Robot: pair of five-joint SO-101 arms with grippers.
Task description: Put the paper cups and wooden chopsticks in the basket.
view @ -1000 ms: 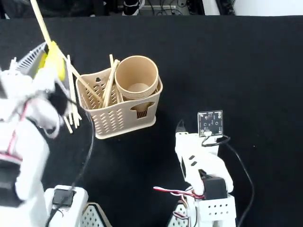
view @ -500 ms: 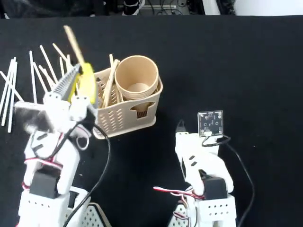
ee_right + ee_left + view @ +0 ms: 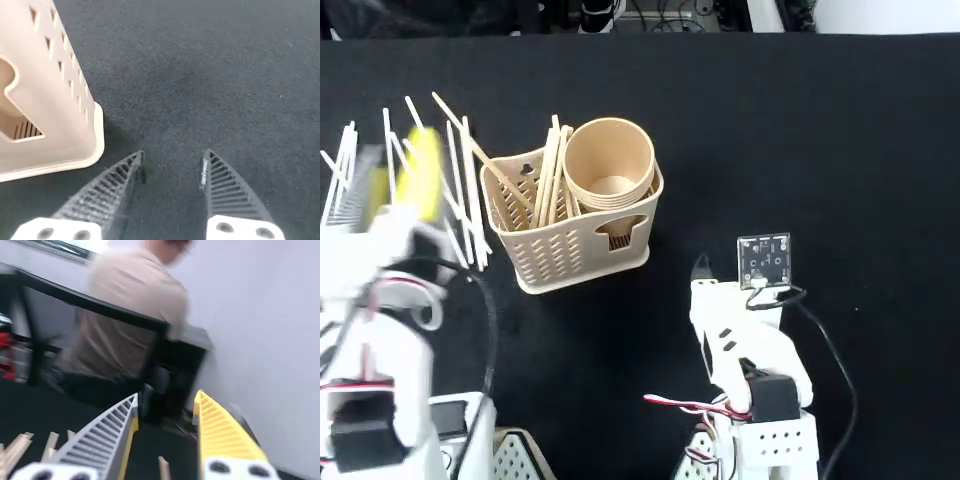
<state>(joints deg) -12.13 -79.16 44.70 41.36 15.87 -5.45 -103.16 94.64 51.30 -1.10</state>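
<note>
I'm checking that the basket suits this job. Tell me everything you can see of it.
The basket is beige, plastic by its look, with slotted walls and a cut-out handle hole in one side. It stands upright on the black table, turned slightly. Stacked paper cups fill one end; several chopsticks lean in the other, poking above the rim. The right pincer sits open near one bottom corner, not touching it.

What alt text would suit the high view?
A beige basket on a black table holds stacked paper cups and several wooden chopsticks. More loose chopsticks lie to its left, with the yellow-and-grey left tool over them. The right arm sits near the front edge.
</note>
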